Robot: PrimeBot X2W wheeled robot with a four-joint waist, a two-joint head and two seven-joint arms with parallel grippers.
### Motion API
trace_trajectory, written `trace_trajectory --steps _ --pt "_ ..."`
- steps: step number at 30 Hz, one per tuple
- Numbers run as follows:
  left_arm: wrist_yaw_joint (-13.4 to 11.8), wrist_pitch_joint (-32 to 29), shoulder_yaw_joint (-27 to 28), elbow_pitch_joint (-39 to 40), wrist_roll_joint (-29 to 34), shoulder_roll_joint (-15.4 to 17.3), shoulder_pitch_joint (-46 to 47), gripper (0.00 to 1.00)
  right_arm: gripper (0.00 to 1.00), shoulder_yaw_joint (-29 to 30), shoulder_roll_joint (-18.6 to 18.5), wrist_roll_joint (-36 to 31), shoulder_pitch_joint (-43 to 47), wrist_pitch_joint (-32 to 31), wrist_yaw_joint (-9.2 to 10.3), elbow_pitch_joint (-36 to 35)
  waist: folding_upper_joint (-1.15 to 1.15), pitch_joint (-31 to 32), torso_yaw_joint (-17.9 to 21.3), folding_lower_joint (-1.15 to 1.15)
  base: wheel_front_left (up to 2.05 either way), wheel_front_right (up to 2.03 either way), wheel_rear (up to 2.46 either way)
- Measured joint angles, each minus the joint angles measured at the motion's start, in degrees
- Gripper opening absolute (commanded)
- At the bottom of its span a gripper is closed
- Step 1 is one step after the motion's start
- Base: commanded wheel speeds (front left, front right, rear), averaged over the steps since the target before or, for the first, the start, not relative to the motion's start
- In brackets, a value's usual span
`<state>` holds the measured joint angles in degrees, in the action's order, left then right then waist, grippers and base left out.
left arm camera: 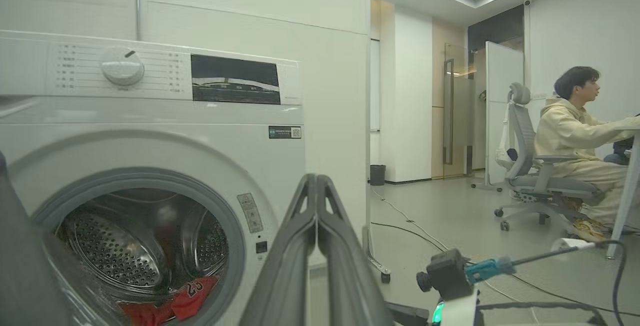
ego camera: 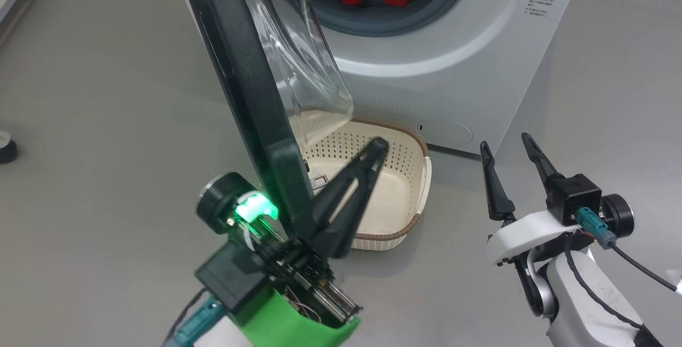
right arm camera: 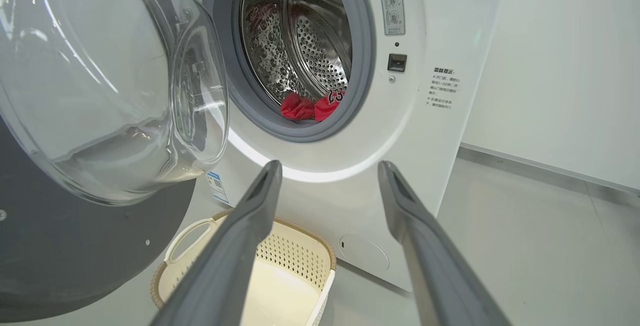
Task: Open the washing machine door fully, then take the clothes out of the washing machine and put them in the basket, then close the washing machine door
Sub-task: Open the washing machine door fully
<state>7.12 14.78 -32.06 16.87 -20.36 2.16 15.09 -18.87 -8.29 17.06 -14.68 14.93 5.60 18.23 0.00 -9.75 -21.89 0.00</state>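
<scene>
Left tool (ego camera: 377, 148) pinched shut — right tool (ego camera: 504, 142) spread wide, both reaching forward.

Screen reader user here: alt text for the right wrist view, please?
The open right gripper points at a white washing machine, its round door open at left. Red clothes lie in the drum; a cream basket sits on the floor below.

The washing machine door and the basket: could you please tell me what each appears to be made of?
The washing machine door: a clear bowl, glass or hard plastic by its see-through, glossy reflections, set in a dark rim that looks like smooth plastic. The basket: probably moulded cream plastic, matt, with regular punched holes; its brown rim looks woven, likely imitation.
</scene>
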Motion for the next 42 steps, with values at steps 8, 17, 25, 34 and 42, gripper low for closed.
trace_trajectory --steps 8,17,25,34,42 --pt "0.00 -0.01 -6.86 -7.71 0.86 0.98 -3.47 0.00 1.00 0.56 0.32 -0.62 0.26 0.00 -0.26 0.19 0.00 -0.03 0.67 0.00 0.00 0.00 0.00" --pt "0.00 -0.02 -4.53 -14.46 2.23 0.91 -4.62 0.00 1.00 1.59 0.41 -1.19 0.76 0.00 -0.68 0.20 0.00 -0.69 0.83 0.00 0.00 0.00 0.00" --pt "-0.75 -0.02 -1.09 -17.90 2.19 0.78 -4.60 0.00 1.00 1.82 0.73 -2.16 0.76 0.00 -1.49 0.23 0.00 -1.87 1.25 0.00 0.00 0.00 0.00" --pt "-1.58 -0.02 1.64 -20.71 1.03 0.62 -4.25 0.00 1.00 2.82 0.87 -2.58 0.65 0.00 -2.00 0.34 0.00 -3.50 2.33 0.00 0.00 0.00 0.00" --pt "-2.87 -0.02 3.00 -22.23 -1.71 0.51 -2.94 0.00 1.00 3.92 0.88 -2.67 0.58 0.00 -2.26 0.49 0.00 -4.30 2.50 0.00 0.00 0.00 0.00"
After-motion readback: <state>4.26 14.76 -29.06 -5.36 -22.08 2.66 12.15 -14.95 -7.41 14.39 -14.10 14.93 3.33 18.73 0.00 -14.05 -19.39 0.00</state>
